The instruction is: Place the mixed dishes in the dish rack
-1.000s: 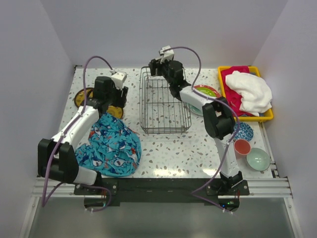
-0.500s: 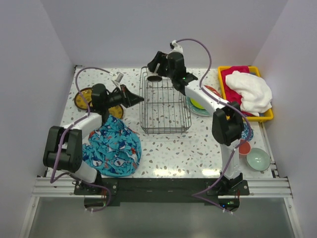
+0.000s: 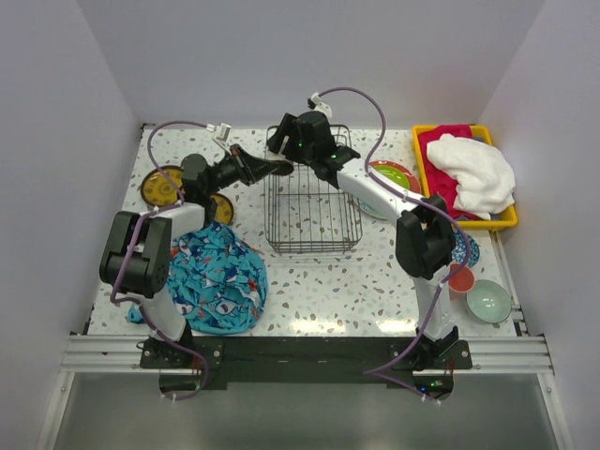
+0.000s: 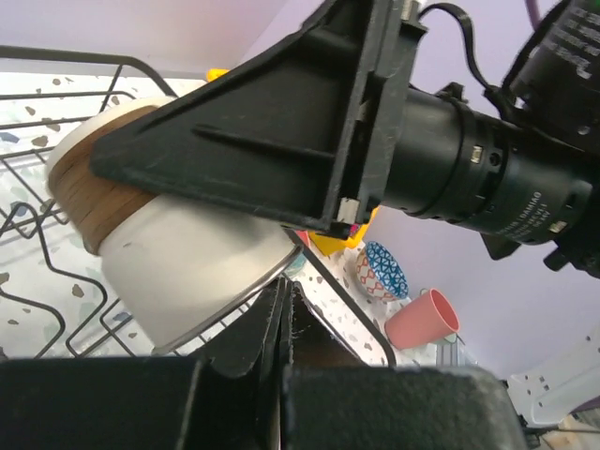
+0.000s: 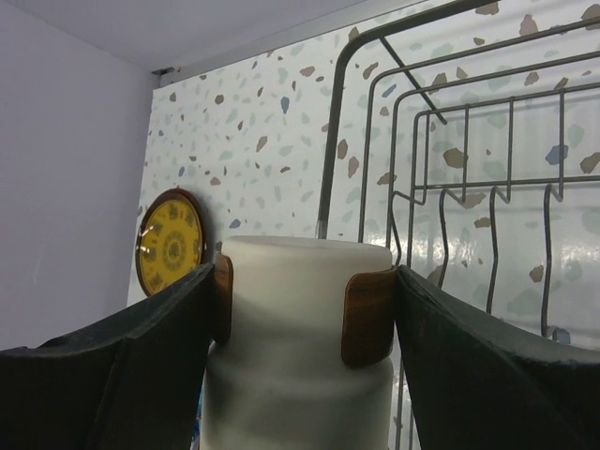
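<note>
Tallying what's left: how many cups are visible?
2: a cream cup in the right gripper at the far-left corner of the dish rack, and a pink cup at the table's right. Others may be hidden.

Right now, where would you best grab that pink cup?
Likely from above, on the rim: the pink cup stands upright, mouth up. Pinch its left wall, one finger inside, since the mint bowl and blue bowl crowd the other sides.

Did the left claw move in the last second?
Yes. The left gripper has swung right, away from the yellow plate, up to the dish rack's left edge.
</note>
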Motion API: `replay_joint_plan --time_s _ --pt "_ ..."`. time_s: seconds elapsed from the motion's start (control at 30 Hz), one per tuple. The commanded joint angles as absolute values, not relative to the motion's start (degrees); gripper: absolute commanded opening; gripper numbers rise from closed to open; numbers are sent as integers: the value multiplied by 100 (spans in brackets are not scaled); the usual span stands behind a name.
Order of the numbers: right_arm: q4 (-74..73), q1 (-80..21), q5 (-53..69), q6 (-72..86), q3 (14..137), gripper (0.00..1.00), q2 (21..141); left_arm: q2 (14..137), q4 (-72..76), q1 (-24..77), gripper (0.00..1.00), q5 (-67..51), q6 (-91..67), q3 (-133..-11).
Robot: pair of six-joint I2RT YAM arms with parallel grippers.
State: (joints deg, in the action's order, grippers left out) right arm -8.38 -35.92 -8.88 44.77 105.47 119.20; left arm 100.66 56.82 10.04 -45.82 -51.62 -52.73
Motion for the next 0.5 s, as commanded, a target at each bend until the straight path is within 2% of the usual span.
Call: replay_joint_plan --time_s 0.0,0.27,0.47 --pt "-809 -3586 -1028 4728 10521 0 11347 10256 5503 949 0 -3692 -5019 -5546" --pt "-878 -3603 -870 4746 10336 0 11031 10687 5177 932 0 -3235 -4807 -5950" --pt "-713 -3612 -984 4457 10222 0 10995 10750 5011 905 0 -3365 -4825 -6152"
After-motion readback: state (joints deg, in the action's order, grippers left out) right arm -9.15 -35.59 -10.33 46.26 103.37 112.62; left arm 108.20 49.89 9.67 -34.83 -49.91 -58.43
